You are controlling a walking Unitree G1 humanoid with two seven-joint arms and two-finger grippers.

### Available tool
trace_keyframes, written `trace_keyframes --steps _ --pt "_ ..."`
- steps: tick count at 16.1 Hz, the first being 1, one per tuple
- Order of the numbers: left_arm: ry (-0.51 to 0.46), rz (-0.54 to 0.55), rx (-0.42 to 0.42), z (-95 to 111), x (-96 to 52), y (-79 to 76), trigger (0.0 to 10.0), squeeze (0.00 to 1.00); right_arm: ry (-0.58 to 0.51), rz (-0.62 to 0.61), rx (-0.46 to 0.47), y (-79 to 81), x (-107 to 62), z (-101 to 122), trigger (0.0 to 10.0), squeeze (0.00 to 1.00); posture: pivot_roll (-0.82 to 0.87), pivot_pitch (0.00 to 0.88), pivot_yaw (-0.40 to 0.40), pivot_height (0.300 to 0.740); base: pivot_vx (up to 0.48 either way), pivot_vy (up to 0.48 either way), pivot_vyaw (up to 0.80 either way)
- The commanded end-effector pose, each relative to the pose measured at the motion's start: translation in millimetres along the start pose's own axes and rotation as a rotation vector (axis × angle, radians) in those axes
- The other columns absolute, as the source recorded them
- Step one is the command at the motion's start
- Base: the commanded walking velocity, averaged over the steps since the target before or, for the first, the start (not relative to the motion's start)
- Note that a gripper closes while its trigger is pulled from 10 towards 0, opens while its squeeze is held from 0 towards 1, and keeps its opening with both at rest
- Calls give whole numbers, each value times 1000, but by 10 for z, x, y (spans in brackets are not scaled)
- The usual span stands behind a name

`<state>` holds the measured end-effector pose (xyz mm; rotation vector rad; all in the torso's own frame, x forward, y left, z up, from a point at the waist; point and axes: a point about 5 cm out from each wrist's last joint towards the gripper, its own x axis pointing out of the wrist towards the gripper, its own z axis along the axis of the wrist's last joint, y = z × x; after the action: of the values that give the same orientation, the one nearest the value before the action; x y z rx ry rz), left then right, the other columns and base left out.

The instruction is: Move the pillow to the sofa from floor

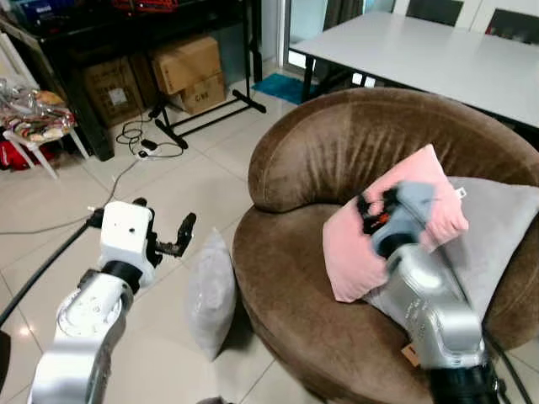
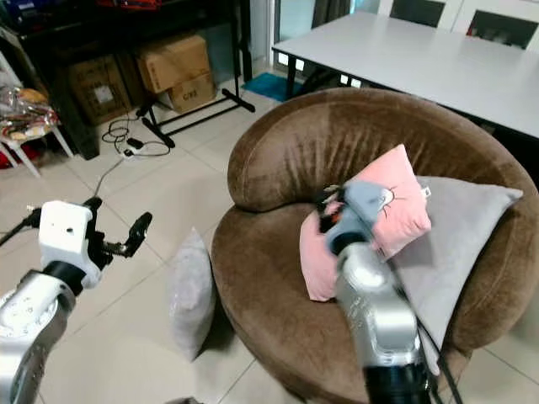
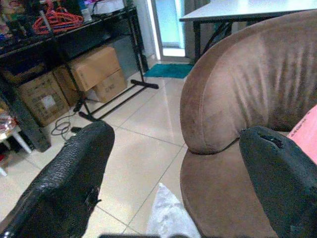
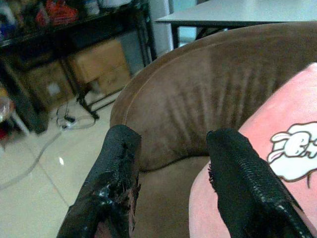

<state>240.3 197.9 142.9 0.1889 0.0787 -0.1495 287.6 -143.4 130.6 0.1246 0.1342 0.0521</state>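
- While the grey pillow point(image 1: 210, 293) leans on the floor against the sofa point(image 1: 337, 160), below and just ahead of our left hand point(image 1: 178, 237), we hold nothing; fingers spread wide.
- Right hand point(image 4: 171, 173): parted, empty, beside the pink pillow point(image 2: 370, 219). Risk: dislodging it.
- Risk: soft pillow slipping from a shallow pinch.

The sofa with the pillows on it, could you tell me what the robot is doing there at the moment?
The right end effector is open at the pink pillow, which lies on the brown sofa against a grey cushion; one finger is against the pink fabric, without gripping it. The left end effector is open and held over the tiled floor, above a grey pillow that stands on the floor, leaning against the sofa's base.
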Motion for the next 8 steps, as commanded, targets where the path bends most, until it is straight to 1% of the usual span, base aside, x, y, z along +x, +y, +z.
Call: trace_keyframes --steps 1,3,5,7,8 --pt "-14 8 16 33 8 -16 10000 267 0 -9 -34 -22 -18 36 10000 0 -43 0 13 740 0 277 0" --pt "-16 18 20 46 29 -17 10000 263 -15 13 -66 7 -24 89 10000 0 -44 0 12 740 0 283 0" --pt "-17 28 22 56 37 -22 10000 263 -16 28 -71 25 -54 117 10000 0 -45 0 11 740 0 291 0" --pt "-23 20 35 65 50 -44 10000 267 -11 30 -93 34 -51 113 10000 0 -44 0 12 740 0 292 0" --pt "-26 13 38 70 55 -61 10000 267 7 8 -99 17 -39 82 10000 0 -43 0 12 740 0 296 0"
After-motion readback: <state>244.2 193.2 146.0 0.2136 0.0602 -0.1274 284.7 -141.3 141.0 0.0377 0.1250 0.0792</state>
